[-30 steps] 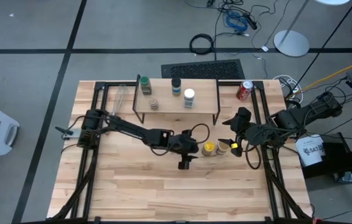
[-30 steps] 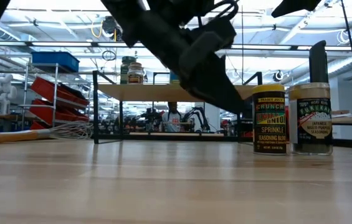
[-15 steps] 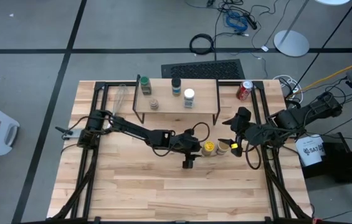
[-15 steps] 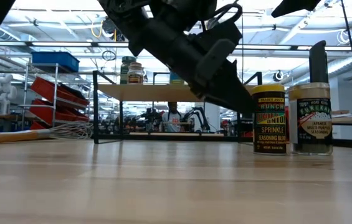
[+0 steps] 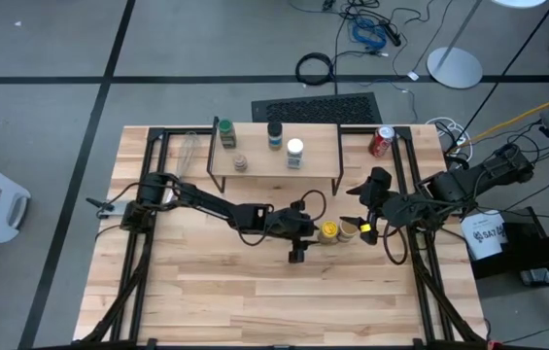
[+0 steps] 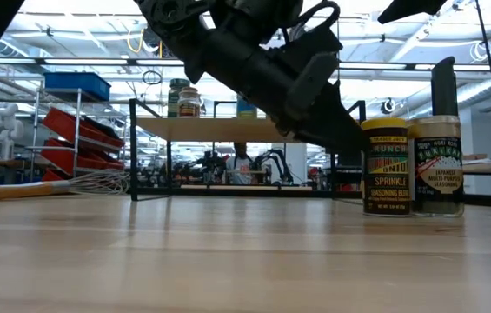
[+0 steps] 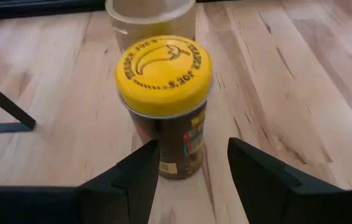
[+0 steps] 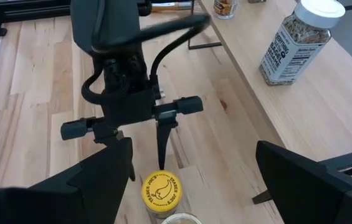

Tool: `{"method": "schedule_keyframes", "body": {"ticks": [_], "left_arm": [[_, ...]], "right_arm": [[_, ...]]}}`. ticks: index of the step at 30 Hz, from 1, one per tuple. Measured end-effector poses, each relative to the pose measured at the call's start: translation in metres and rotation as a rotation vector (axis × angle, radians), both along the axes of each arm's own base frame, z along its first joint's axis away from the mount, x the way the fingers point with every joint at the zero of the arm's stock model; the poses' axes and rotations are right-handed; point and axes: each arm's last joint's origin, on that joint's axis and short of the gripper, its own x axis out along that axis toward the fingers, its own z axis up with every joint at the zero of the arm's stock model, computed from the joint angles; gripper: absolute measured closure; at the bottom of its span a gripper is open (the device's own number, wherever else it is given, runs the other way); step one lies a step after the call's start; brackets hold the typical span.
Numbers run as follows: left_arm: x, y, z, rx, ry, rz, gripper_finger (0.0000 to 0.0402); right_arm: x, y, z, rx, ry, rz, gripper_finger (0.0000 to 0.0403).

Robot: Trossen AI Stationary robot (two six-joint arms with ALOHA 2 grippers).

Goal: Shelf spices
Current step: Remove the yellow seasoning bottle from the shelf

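A yellow-lidded spice jar stands upright on the table beside a tan-lidded jar. My left gripper is half open, with its fingers either side of the yellow-lidded jar's lower body. My right gripper hovers open above and just right of both jars, touching nothing. The shelf stands on thin black legs at the table's far side. It carries green-lidded, dark-lidded, white-lidded and small brown-lidded jars. My left gripper has one finger against the lower side of the yellow-lidded jar's body. The other finger stands apart from it. The fingers come slanting down from the table's left. The jar stands upright with its base on the table.
A red soda can stands at the far right corner, and a wire whisk lies left of the shelf. In the low view the tan-lidded jar stands right against the yellow-lidded one. Bare tabletop spreads toward the near edge.
My left gripper has moved toward the table's right edge, tipping its fingers further downward, until they stand around the yellow-lidded jar. The jar has slid a little to the right, against the tan-lidded jar, and stays upright. The finger gap is unchanged.
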Motion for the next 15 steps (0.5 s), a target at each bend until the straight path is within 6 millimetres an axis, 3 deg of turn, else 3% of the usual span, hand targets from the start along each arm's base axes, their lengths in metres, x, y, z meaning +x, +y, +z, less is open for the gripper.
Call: {"method": "schedule_keyframes", "body": {"ticks": [15], "left_arm": [[-0.0027,0.0003,-0.0034,0.007,0.049,0.001,0.0204]], "right_arm": [[-0.0001,-0.0001,0.0,-0.004,0.001,0.002,0.0074]]}}
